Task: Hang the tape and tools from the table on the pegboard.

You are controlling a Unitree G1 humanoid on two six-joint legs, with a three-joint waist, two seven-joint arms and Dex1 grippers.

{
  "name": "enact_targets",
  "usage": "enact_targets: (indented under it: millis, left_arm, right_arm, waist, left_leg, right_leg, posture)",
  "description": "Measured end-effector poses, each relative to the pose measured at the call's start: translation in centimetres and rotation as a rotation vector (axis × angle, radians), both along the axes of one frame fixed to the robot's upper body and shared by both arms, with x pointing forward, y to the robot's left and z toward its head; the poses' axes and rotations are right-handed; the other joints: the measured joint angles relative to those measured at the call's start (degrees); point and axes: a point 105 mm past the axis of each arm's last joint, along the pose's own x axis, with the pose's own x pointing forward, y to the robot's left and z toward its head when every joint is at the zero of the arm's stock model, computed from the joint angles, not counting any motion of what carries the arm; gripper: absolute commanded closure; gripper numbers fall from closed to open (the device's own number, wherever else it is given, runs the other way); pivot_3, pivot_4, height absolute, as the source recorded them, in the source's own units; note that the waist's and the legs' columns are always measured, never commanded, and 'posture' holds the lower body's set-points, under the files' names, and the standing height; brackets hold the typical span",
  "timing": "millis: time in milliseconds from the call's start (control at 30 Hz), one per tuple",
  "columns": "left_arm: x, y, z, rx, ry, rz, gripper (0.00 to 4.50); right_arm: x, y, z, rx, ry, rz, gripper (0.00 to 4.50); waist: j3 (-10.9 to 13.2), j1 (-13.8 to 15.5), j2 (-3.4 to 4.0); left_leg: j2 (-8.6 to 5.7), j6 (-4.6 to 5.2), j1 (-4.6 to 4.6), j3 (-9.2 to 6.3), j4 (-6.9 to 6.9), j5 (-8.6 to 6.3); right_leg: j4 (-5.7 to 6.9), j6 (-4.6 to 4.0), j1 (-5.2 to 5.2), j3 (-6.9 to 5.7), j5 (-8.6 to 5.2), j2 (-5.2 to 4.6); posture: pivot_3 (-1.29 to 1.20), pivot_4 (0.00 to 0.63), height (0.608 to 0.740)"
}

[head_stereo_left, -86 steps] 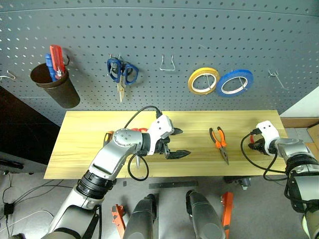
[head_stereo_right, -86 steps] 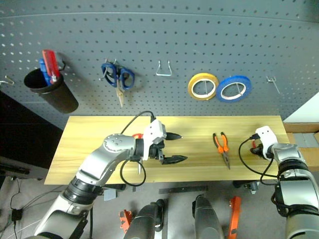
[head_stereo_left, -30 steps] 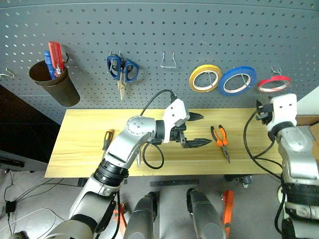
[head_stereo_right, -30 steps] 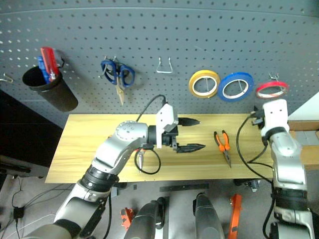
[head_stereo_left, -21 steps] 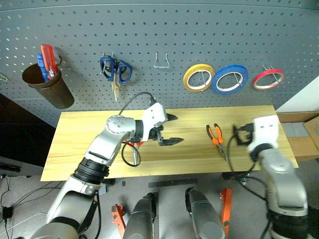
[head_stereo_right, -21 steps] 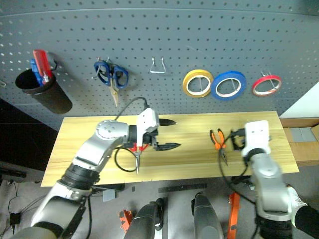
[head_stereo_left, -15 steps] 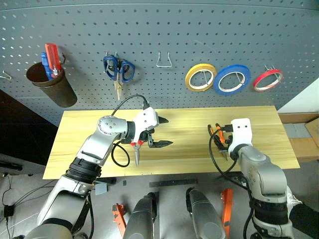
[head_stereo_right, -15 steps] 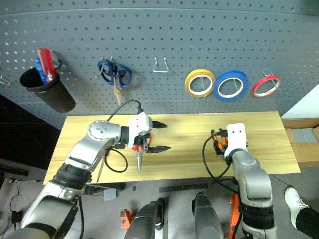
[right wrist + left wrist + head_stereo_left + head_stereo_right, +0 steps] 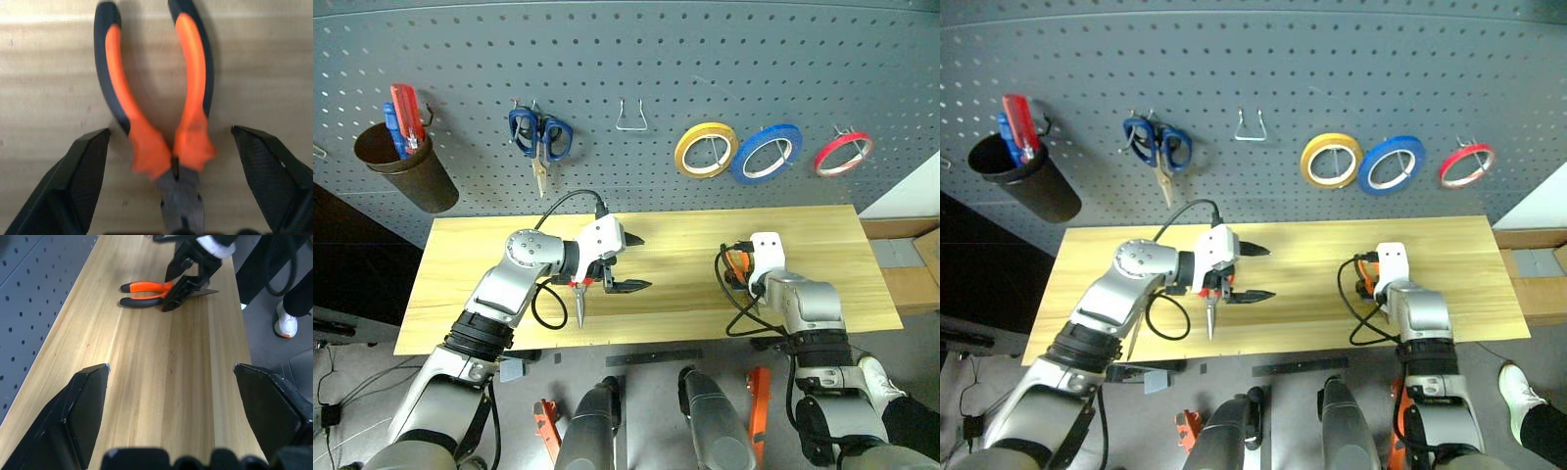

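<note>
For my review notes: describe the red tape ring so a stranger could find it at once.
On the pegboard above the table, three tape rings hang in a row on the right-hand part. The red tape is the one furthest right, past the yellow ring and the blue ring. It is the thinnest of the three.

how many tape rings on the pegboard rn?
3, hung in a row on the right half of the pegboard: yellow ring nearest the middle, blue ring beside it, red tape farthest right. No tape visible on the table.
</note>
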Motion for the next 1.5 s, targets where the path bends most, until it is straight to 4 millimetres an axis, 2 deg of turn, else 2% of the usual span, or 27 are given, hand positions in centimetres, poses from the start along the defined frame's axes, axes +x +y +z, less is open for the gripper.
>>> enact_targets:
  millis: [133, 233, 300, 333, 500, 633, 800, 900, 1033, 1100, 1200, 1367, 1500]
  left_arm:
    - [0.0, -0.1, 0.0, -0.003, -0.001, 0.000, 0.12]
    - [0.0, -0.1, 0.0, -0.003, -0.002, 0.001, 0.12]
    - [0.1, -0.1, 0.0, -0.005, -0.003, 0.004, 0.12]
    - [0.1, -0.1, 0.0, -0.006, -0.003, 0.009, 0.12]
    - [0.2, 0.7, -0.4, -0.033, 0.017, 0.059, 0.12]
    - [0.3, 2.0, -0.3, -0.084, 0.021, 0.132, 0.12]
    - [0.0, 4.3, -0.1, -0.140, 0.021, 0.237, 0.12]
    - [-0.5, 6.2, 0.1, -0.183, 0.027, 0.319, 0.12]
    - [-0.9, 8.5, 1.0, -0.254, 0.016, 0.417, 0.12]
    - [-0.8, 9.3, 1.9, -0.298, -0.006, 0.456, 0.12]
    - [-0.6, 10.6, 2.9, -0.342, -0.032, 0.510, 0.12]
    - [-0.3, 11.0, 3.9, -0.373, -0.068, 0.540, 0.12]
    - [-0.4, 10.4, 4.9, -0.389, -0.099, 0.515, 0.12]
  right_arm:
    - [0.9, -0.2, 0.1, -0.017, -0.004, 0.011, 0.43]
    - [1.3, -0.2, 0.2, -0.038, -0.005, 0.032, 0.99]
    - [1.5, 0.0, 0.2, -0.048, -0.007, 0.049, 1.75]
    - [1.6, 0.1, 0.2, -0.059, -0.012, 0.059, 1.93]
    - [1.7, 0.2, 0.4, -0.108, -0.034, 0.076, 1.93]
    - [0.6, 0.8, 0.8, -0.142, -0.072, 0.100, 1.93]
    - [-2.0, 5.0, 5.7, -0.115, -0.257, 0.210, 1.93]
    - [-4.8, 9.3, 8.9, -0.045, -0.377, 0.322, 1.93]
    - [-7.0, 13.9, 12.8, 0.023, -0.528, 0.442, 1.93]
    - [-6.9, 15.0, 15.2, 0.018, -0.619, 0.473, 1.93]
    - [-6.0, 15.4, 18.9, -0.031, -0.787, 0.487, 1.93]
    - [-3.6, 16.5, 22.2, -0.092, -0.931, 0.524, 1.93]
    - [-2.5, 17.7, 25.4, -0.067, -1.032, 0.535, 1.93]
  waist:
    - [0.0, -0.1, -0.03]
    - [0.0, -0.1, -0.05]
    - [-0.1, -0.1, -0.06]
    - [-0.1, -0.1, -0.09]
    - [-0.2, -0.1, -0.13]
    - [-0.2, -0.1, -0.13]
    - [-0.2, -0.3, -0.13]
    - [-0.2, -0.2, -0.13]
    - [-0.2, 0.0, -0.15]
    - [-0.2, 0.1, -0.20]
    - [-0.4, 0.8, -0.38]
    - [-0.5, 1.5, -0.49]
    - [-0.7, 1.4, -0.61]
  left_leg:
    - [0.00, -0.06, 0.06, -0.05, 0.07, 0.10]
    - [0.00, -0.10, 0.07, -0.06, 0.08, 0.14]
    - [0.00, -0.11, 0.07, -0.07, 0.08, 0.15]
    - [0.01, -0.12, 0.07, -0.08, 0.08, 0.15]
    - [0.01, -0.14, 0.07, -0.08, 0.09, 0.17]
    - [0.02, -0.17, 0.02, -0.10, 0.02, 0.18]
    - [0.11, -0.23, 0.00, -0.10, -0.03, 0.21]
    - [0.15, -0.29, 0.00, -0.18, -0.04, 0.25]
    - [0.14, -0.39, 0.01, -0.24, 0.00, 0.33]
    - [0.12, -0.40, 0.00, -0.25, 0.01, 0.47]
    - [0.11, -0.44, 0.02, -0.31, 0.00, 0.56]
    - [0.11, -0.49, 0.02, -0.28, -0.06, 0.58]
    - [0.13, -0.73, 0.00, -0.22, -0.16, 0.72]
  right_leg:
    - [0.19, 0.00, 0.03, -0.02, 0.01, 0.03]
    - [0.22, -0.03, 0.03, -0.03, 0.03, 0.05]
    - [0.24, -0.04, 0.03, -0.04, 0.03, 0.05]
    - [0.24, -0.04, 0.03, -0.04, 0.03, 0.05]
    - [0.26, -0.05, 0.01, -0.03, 0.04, 0.05]
    - [0.26, -0.05, -0.09, -0.03, 0.04, 0.05]
    - [0.28, -0.05, -0.20, -0.01, 0.04, 0.09]
    - [0.28, -0.08, -0.20, -0.07, 0.06, 0.10]
    - [0.27, -0.24, -0.20, -0.13, 0.16, 0.10]
    - [0.24, -0.32, -0.20, -0.15, 0.30, 0.10]
    - [0.20, -0.37, -0.16, -0.25, 0.37, 0.12]
    - [0.22, -0.40, -0.22, -0.25, 0.40, 0.12]
    - [0.22, -0.42, -0.31, -0.22, 0.41, 0.12]
  posture:
    - [-0.14, 0.309, 0.740]
    - [-0.14, 0.303, 0.740]
    - [-0.14, 0.301, 0.740]
    - [-0.14, 0.299, 0.740]
    - [-0.15, 0.299, 0.740]
    - [-0.14, 0.299, 0.740]
    - [-0.14, 0.297, 0.740]
    - [-0.14, 0.294, 0.740]
    - [-0.12, 0.280, 0.740]
    - [-0.11, 0.271, 0.740]
    - [-0.09, 0.259, 0.740]
    - [-0.07, 0.229, 0.740]
    - [-0.05, 0.201, 0.740]
